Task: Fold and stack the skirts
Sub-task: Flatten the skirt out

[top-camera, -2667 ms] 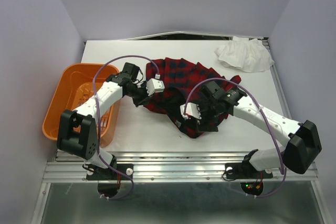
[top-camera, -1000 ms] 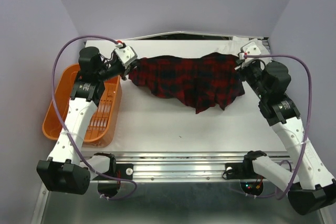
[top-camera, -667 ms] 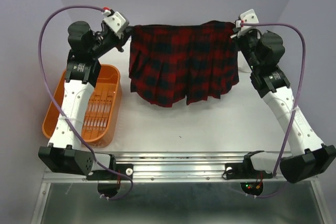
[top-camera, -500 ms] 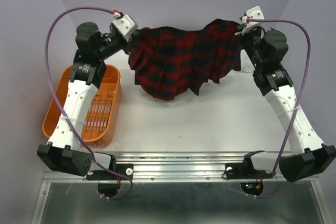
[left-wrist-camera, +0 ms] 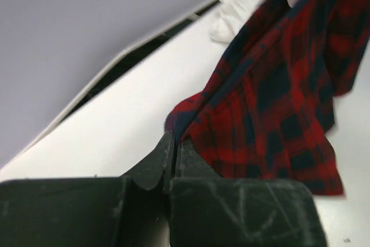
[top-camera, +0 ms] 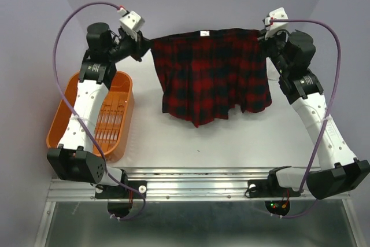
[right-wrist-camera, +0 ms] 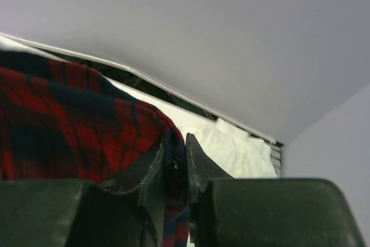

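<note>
A red and dark-blue plaid skirt (top-camera: pixel 213 76) hangs spread out above the table, its waistband stretched straight between my two raised grippers. My left gripper (top-camera: pixel 145 44) is shut on the waistband's left corner, and my right gripper (top-camera: pixel 263 36) is shut on the right corner. In the left wrist view the jaws (left-wrist-camera: pixel 173 143) pinch the skirt's edge (left-wrist-camera: pixel 272 96) with almost no gap. The right wrist view has a fold of the plaid cloth (right-wrist-camera: pixel 69 117) clamped between the fingers of that gripper (right-wrist-camera: pixel 175 150). A white label (top-camera: pixel 203 33) sits mid-waistband. The hem hangs just above the white table (top-camera: pixel 202 143).
An orange basket (top-camera: pixel 87 114) stands at the table's left edge under my left arm. A crumpled white garment (right-wrist-camera: pixel 231 146) lies at the back right corner, behind the right gripper, and it also shows in the left wrist view (left-wrist-camera: pixel 237 13).
Both grippers lifted the skirt off the table. In the last half second the sagging waistband was pulled straight and the skirt now hangs flat, shifted a little to the right.
</note>
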Action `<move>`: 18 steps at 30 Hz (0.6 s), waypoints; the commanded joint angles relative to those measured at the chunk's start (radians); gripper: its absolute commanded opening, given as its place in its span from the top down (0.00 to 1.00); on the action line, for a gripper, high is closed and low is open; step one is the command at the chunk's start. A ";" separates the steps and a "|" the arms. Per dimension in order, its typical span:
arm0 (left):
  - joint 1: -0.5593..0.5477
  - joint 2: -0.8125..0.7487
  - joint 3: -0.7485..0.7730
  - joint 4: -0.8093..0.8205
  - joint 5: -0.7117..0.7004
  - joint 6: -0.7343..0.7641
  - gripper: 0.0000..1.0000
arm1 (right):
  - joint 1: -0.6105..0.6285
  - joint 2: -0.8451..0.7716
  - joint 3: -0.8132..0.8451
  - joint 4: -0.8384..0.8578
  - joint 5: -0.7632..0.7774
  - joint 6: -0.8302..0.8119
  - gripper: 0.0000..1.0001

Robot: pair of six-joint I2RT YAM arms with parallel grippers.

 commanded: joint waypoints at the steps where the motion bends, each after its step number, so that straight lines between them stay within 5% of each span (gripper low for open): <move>1: 0.158 -0.012 0.155 0.069 -0.065 -0.057 1.00 | -0.038 -0.047 0.072 0.131 0.138 -0.072 0.99; 5: 0.185 -0.020 0.105 -0.072 -0.027 0.006 1.00 | -0.039 -0.076 0.018 0.105 0.050 -0.051 0.99; 10: 0.185 -0.140 -0.110 -0.098 -0.039 0.091 1.00 | -0.039 -0.087 -0.042 -0.064 -0.268 0.052 0.99; 15: 0.188 -0.265 -0.288 -0.157 -0.155 0.111 1.00 | -0.020 -0.113 -0.100 -0.162 -0.525 0.113 0.99; 18: 0.223 -0.336 -0.363 -0.148 -0.249 0.076 1.00 | 0.049 -0.096 -0.140 -0.184 -0.544 0.121 0.99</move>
